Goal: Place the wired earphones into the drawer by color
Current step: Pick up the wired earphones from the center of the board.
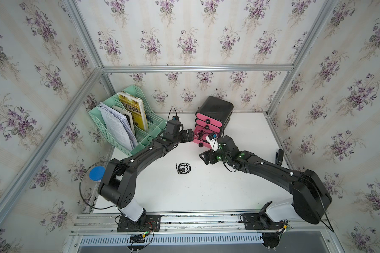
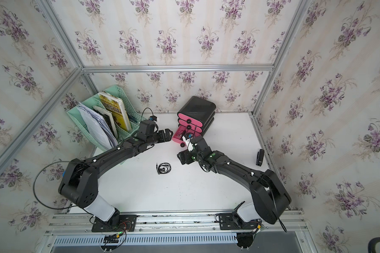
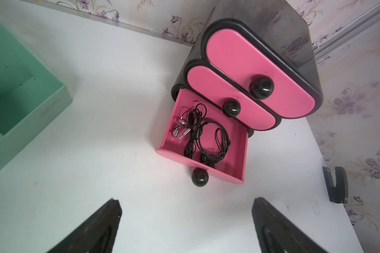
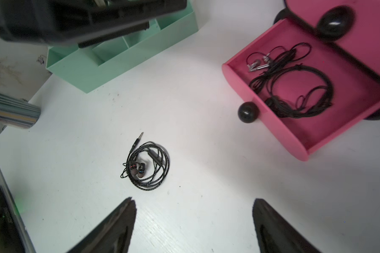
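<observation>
Holds nothing in the left gripper (image 3: 187,200), spread wide just in front of the pulled-out bottom drawer (image 3: 237,142) — likely left open for gathering black with black, given the tangled black earphones (image 3: 198,133) already inside. Finds the right gripper (image 4: 194,199) gaping and empty too, angled over one coiled black earphone set (image 4: 148,167) on the table (image 4: 206,153), well in front of that drawer — probably the next pick.

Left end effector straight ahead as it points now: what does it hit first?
Probably the open bottom drawer, straight ahead of the left end effector; its downward tilt is unclear, so the table could come first.
</observation>
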Controlling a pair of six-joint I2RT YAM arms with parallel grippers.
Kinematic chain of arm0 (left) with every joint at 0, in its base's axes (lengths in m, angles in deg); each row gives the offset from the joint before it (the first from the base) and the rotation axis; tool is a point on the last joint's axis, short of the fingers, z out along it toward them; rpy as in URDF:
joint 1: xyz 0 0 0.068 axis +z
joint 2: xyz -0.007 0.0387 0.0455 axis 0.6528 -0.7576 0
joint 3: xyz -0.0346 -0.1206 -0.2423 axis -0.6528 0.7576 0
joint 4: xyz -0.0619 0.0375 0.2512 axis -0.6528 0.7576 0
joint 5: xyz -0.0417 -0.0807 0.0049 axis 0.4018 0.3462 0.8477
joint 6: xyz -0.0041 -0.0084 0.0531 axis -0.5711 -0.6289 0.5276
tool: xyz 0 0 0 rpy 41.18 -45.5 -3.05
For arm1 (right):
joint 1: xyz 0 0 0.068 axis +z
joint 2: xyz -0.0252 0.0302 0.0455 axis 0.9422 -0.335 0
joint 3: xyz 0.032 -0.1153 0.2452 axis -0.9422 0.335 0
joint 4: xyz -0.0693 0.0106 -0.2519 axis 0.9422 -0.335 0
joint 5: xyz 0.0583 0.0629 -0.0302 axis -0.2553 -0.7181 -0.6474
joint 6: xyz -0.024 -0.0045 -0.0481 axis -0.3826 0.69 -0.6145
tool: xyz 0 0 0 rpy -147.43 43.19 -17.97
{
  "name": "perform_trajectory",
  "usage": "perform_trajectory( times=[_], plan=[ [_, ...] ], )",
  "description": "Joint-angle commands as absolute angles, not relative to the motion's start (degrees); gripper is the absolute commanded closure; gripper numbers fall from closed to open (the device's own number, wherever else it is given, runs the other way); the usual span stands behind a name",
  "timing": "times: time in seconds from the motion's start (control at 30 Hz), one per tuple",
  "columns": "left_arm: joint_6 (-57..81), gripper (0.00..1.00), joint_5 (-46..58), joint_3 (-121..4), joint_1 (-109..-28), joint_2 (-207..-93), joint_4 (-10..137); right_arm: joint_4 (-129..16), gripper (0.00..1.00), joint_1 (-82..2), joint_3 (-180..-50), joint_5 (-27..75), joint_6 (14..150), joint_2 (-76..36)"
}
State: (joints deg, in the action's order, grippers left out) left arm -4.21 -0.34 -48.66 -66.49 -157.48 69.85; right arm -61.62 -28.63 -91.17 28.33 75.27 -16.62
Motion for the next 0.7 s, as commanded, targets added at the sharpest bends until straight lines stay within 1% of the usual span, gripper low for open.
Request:
perform_trajectory(
  times=[0.0, 0.3, 0.5, 0.67],
  plan=[
    [-4.85, 0.01, -6.45, -44.63, -66.30, -152.13, 72.63, -62.32, 0.13, -25.83, -93.65, 28.01, 75.76, -20.53],
    [-4.99, 0.01, -16.47, -32.02, -66.28, -132.89, 80.11, -66.10, 0.23, -19.54, -103.60, 27.91, 81.50, -34.24],
    [-4.47, 0.01, -20.07, -26.75, -66.32, -123.24, 84.26, -69.40, 0.24, -18.33, -109.37, 30.41, 84.60, -39.87],
    [-4.30, 0.01, -21.41, -24.06, -66.28, -118.84, 86.45, -71.34, 0.24, -17.37, -112.56, 29.64, 84.99, -42.04]
  ],
)
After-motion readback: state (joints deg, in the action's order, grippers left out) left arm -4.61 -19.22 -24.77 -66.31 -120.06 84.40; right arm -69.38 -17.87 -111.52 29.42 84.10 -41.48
